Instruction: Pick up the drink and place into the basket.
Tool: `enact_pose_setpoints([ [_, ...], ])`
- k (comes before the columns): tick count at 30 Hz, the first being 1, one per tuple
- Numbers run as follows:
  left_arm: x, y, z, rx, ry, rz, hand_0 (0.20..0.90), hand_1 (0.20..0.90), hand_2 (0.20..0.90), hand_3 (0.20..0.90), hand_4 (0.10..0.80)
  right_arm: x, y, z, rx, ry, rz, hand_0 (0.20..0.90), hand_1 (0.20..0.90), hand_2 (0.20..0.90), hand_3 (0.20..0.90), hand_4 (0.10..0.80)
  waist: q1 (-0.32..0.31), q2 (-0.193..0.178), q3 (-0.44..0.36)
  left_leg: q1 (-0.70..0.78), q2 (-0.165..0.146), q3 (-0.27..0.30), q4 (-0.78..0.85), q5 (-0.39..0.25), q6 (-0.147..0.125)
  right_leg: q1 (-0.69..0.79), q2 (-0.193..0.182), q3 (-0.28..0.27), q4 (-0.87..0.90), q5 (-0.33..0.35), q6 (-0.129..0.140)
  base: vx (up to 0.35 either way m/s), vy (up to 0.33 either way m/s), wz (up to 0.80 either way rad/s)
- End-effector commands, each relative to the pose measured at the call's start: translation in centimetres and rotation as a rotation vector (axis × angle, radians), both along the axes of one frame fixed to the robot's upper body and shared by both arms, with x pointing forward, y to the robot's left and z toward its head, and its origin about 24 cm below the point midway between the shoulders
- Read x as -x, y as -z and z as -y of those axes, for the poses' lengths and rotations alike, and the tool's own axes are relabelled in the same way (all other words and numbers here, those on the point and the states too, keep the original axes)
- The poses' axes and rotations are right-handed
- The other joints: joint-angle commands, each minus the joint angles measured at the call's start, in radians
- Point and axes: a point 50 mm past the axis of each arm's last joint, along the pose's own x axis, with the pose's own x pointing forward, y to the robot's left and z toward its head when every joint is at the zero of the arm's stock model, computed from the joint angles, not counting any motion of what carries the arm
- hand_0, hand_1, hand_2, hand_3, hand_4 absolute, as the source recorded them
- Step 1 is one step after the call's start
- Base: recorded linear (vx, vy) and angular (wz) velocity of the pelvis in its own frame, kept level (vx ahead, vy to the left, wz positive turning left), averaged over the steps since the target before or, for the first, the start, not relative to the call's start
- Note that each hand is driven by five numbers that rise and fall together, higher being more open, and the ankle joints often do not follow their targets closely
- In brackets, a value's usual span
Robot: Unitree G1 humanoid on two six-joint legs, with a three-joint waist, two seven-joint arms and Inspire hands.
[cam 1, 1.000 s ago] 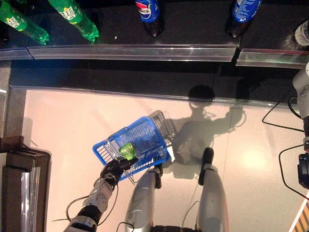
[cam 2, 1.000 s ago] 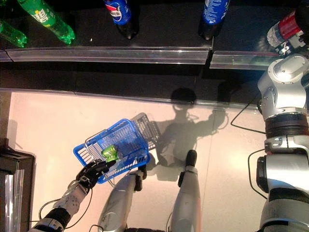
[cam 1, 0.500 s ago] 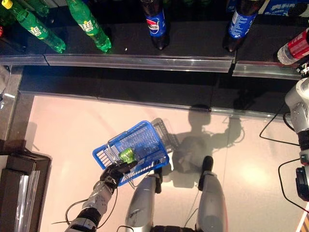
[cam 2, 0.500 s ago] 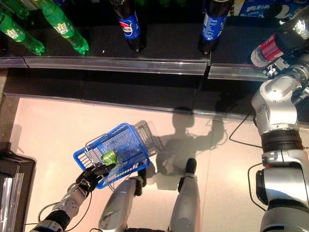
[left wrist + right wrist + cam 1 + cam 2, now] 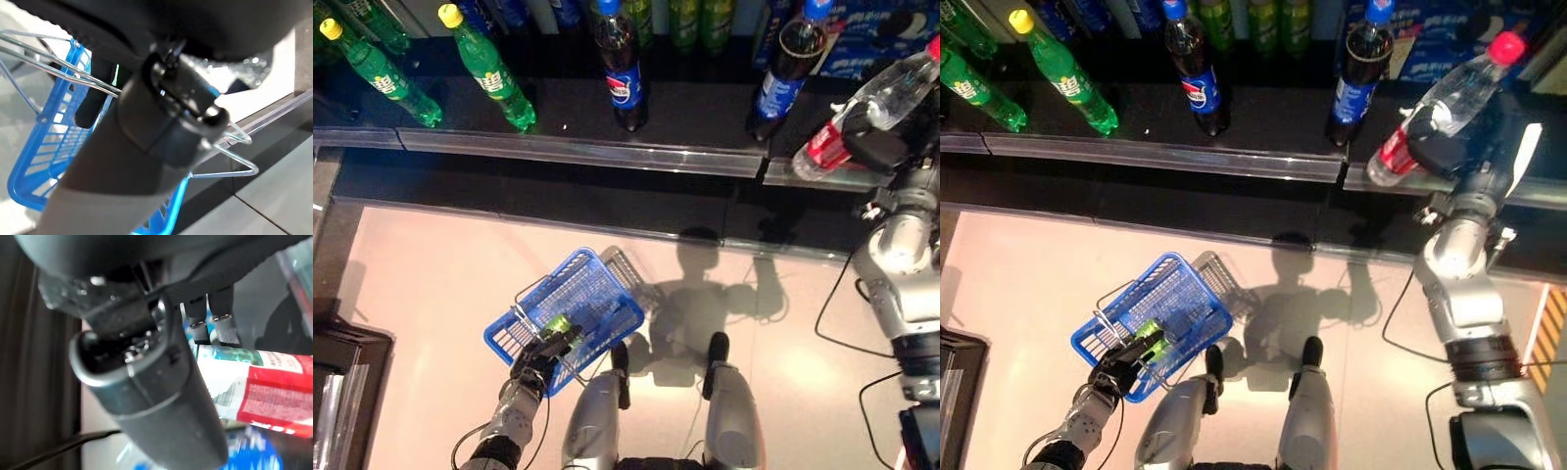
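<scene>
Inside blue basket (image 5: 570, 315), green can (image 5: 557, 324), left hand (image 5: 534, 358) holding

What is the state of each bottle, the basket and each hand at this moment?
Clear bottle: tilted, gripped by the right hand.
Blue basket: hanging from the left hand by its wire handle.
Green can: lying inside the basket.
Cola bottles: upright on the shelf.
Green shelf bottles: upright.

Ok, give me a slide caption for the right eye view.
Right hand grips a red-labelled water bottle at the shelf; left hand holds the blue basket.
</scene>
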Motion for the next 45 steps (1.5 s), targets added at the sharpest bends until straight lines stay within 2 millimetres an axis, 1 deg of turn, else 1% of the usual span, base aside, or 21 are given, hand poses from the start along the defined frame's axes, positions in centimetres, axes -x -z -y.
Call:
enact_pose_setpoints([
  [1,-0.2,-3.1,-2.2,-0.106,0.035,0.246,0.3,0.3,0.3,0.2,0.1,3.6,-9.4,-2.3,0.2,-0.134,0.478,0.3,0.3,0.3,0.2,0.1,-0.01,-0.042,-0.194,-0.031,0.027,0.007,0.078,-0.01,0.013,0.059,0.053,-0.023,0.036,-0.098,-0.096,0.071,0.058,0.03],
  [2,-0.6,-3.9,-2.1,-0.096,0.038,0.287,0.3,0.3,0.3,0.2,0.1,3.8,-8.8,-3.0,0.2,-0.204,0.456,0.3,0.3,0.3,0.2,0.1,-0.01,-0.044,-0.204,-0.019,0.028,0.008,0.073,-0.012,0.012,0.072,0.055,-0.023,0.031,-0.1,-0.095,0.07,0.058,0.04],
  [3,-0.7,-4.0,-2.0,-0.095,0.04,0.294,0.3,0.3,0.3,0.2,0.1,3.8,-8.6,-3.2,0.2,-0.216,0.451,0.3,0.3,0.3,0.2,0.1,-0.009,-0.045,-0.205,-0.017,0.027,0.008,0.072,-0.012,0.012,0.075,0.056,-0.024,0.03,-0.1,-0.095,0.081,0.054,0.07],
  [4,-1.0,-4.7,-1.9,-0.089,0.047,0.331,0.3,0.3,0.3,0.2,0.1,4.0,-7.9,-3.9,0.203,-0.282,0.427,0.3,0.3,0.3,0.2,0.1,-0.006,-0.047,-0.212,-0.007,0.029,0.008,0.068,-0.013,0.01,0.088,0.057,-0.025,0.025,-0.102,-0.093,0.047,0.029,0.11],
  [7,-1.1,-5.1,-1.7,-0.087,0.054,0.354,0.3,0.3,0.3,0.2,0.1,4.0,-7.6,-4.4,0.205,-0.325,0.412,0.3,0.3,0.3,0.2,0.1,-0.004,-0.049,-0.215,0.002,0.029,0.006,0.061,-0.013,0.01,0.097,0.058,-0.027,0.021,-0.102,-0.092,0.043,0.027,0.13],
  [8,-1.8,-6.5,-1.1,-0.073,0.082,0.426,0.3,0.3,0.3,0.2,0.1,4.3,-6.6,-6.4,0.222,-0.456,0.384,0.3,0.3,0.3,0.2,0.1,0.008,-0.052,-0.225,0.022,0.028,0.002,0.044,-0.012,0.01,0.12,0.059,-0.033,0.008,-0.102,-0.087,0.055,0.032,0.07],
  [9,-1.9,-6.8,-1.0,-0.072,0.087,0.435,0.3,0.3,0.3,0.2,0.1,4.4,-6.5,-6.8,0.226,-0.473,0.383,0.3,0.3,0.3,0.2,0.1,0.01,-0.052,-0.227,0.027,0.028,0.002,0.04,-0.011,0.011,0.125,0.059,-0.035,0.005,-0.101,-0.086,0.07,0.043,0.05],
  [11,-2.2,-7.7,-0.5,-0.054,0.112,0.489,0.3,0.3,0.3,0.2,0.1,4.8,-6.1,-8.2,0.233,-0.568,0.381,0.3,0.3,0.3,0.2,0.1,0.018,-0.053,-0.232,0.042,0.028,-0.001,0.026,-0.008,0.01,0.143,0.06,-0.041,-0.006,-0.1,-0.083,0.05,0.035,0.04],
  [13,-2.3,-8.2,-0.3,-0.041,0.12,0.509,0.3,0.3,0.3,0.2,0.1,5.0,-6.0,-8.8,0.235,-0.607,0.385,0.3,0.3,0.3,0.2,0.1,0.022,-0.053,-0.235,0.049,0.028,-0.004,0.021,-0.007,0.01,0.153,0.06,-0.044,-0.01,-0.101,-0.082,0.04,0.033,0.08],
  [16,-2.8,-10.0,0.6,-0.005,0.164,0.581,0.3,0.3,0.3,0.2,0.1,5.5,-5.9,-10.9,0.237,-0.722,0.395,0.3,0.3,0.3,0.2,0.1,0.043,-0.049,-0.241,0.058,0.022,-0.019,0.015,-0.007,0.01,0.171,0.056,-0.058,-0.014,-0.103,-0.079,0.041,0.044,0.1],
  [21,-2.7,-12.0,1.8,0.025,0.245,0.67,0.3,0.3,0.3,0.2,0.1,6.1,-5.4,-13.1,0.246,-0.839,0.371,0.3,0.3,0.3,0.2,0.1,0.074,-0.045,-0.243,0.062,0.012,-0.042,0.013,-0.004,0.011,0.188,0.047,-0.078,-0.013,-0.105,-0.075,0.027,0.03,0.18],
  [23,-2.5,-13.1,2.3,0.038,0.284,0.71,0.3,0.3,0.3,0.2,0.1,6.3,-5.1,-13.7,0.236,-0.87,0.359,0.3,0.3,0.3,0.2,0.1,0.091,-0.044,-0.242,0.063,0.008,-0.053,0.011,-0.003,0.012,0.197,0.043,-0.089,-0.014,-0.105,-0.072,0.019,0.02,0.16],
  [24,-2.5,-13.1,2.3,0.038,0.284,0.71,0.3,0.3,0.3,0.2,0.1,6.3,-5.1,-13.7,0.236,-0.871,0.358,0.3,0.3,0.3,0.2,0.1,0.09,-0.044,-0.242,0.064,0.008,-0.054,0.011,-0.003,0.012,0.197,0.042,-0.09,-0.015,-0.105,-0.072,0.023,0.009,0.28],
  [25,-2.5,-14.0,2.7,0.049,0.316,0.741,0.3,0.3,0.3,0.2,0.1,6.4,-4.7,-14.2,0.246,-0.876,0.352,0.3,0.3,0.3,0.2,0.1,0.103,-0.043,-0.239,0.063,0.003,-0.064,0.012,-0.002,0.013,0.202,0.039,-0.096,-0.015,-0.103,-0.068,0.02,0.003,0.24],
  [28,-2.5,-15.3,3.2,0.053,0.361,0.779,0.3,0.3,0.3,0.2,0.1,6.5,-4.3,-14.7,0.248,-0.883,0.336,0.3,0.3,0.3,0.2,0.1,0.118,-0.043,-0.237,0.063,-0.001,-0.074,0.014,-0.001,0.013,0.21,0.034,-0.106,-0.019,-0.101,-0.063,0.025,0.005,0.23],
  [29,-2.5,-15.3,3.2,0.053,0.361,0.779,0.3,0.3,0.3,0.2,0.1,6.5,-4.3,-14.7,0.248,-0.883,0.336,0.3,0.3,0.3,0.2,0.1,0.117,-0.043,-0.237,0.063,-0.001,-0.075,0.014,-0.001,0.013,0.21,0.034,-0.106,-0.019,-0.101,-0.063,0.031,0.001,0.2],
  [32,-2.4,-18.0,4.1,0.086,0.449,0.882,0.3,0.3,0.3,0.2,0.1,6.4,-3.9,-15.4,0.255,-0.873,0.309,0.3,0.3,0.3,0.2,0.1,0.139,-0.041,-0.233,0.058,-0.008,-0.092,0.018,0.001,0.013,0.218,0.028,-0.121,-0.026,-0.097,-0.057,0.028,-0.004,0.17],
  [37,-1.8,-21.4,5.4,0.11,0.582,1.011,0.3,0.3,0.3,0.2,0.1,6.4,-3.4,-16.3,0.249,-0.875,0.293,0.3,0.3,0.3,0.2,0.1,0.161,-0.04,-0.217,0.046,-0.015,-0.108,0.029,0.002,0.013,0.222,0.02,-0.138,-0.031,-0.089,-0.05,0.001,-0.015,0.16],
  [38,-1.8,-21.5,5.5,0.109,0.587,1.016,0.3,0.3,0.3,0.2,0.1,6.4,-3.4,-16.4,0.249,-0.875,0.293,0.3,0.3,0.3,0.2,0.1,0.161,-0.04,-0.216,0.045,-0.016,-0.109,0.03,0.002,0.013,0.222,0.019,-0.139,-0.031,-0.089,-0.049,0.0,-0.017,0.27],
  [39,-1.6,-22.7,5.7,0.111,0.632,1.068,0.3,0.3,0.3,0.2,0.1,6.4,-3.3,-16.6,0.245,-0.881,0.283,0.3,0.3,0.3,0.2,0.1,0.167,-0.04,-0.211,0.039,-0.019,-0.113,0.035,0.002,0.013,0.223,0.017,-0.143,-0.032,-0.086,-0.047,0.003,-0.011,0.21],
  [45,-0.8,-25.7,6.4,0.127,0.748,1.222,0.3,0.3,0.3,0.2,0.1,6.2,-2.4,-17.6,0.245,-0.874,0.232,0.3,0.3,0.3,0.2,0.1,0.182,-0.039,-0.209,0.034,-0.026,-0.127,0.039,0.004,0.01,0.229,0.007,-0.153,-0.039,-0.08,-0.039,0.022,0.003,0.06],
])
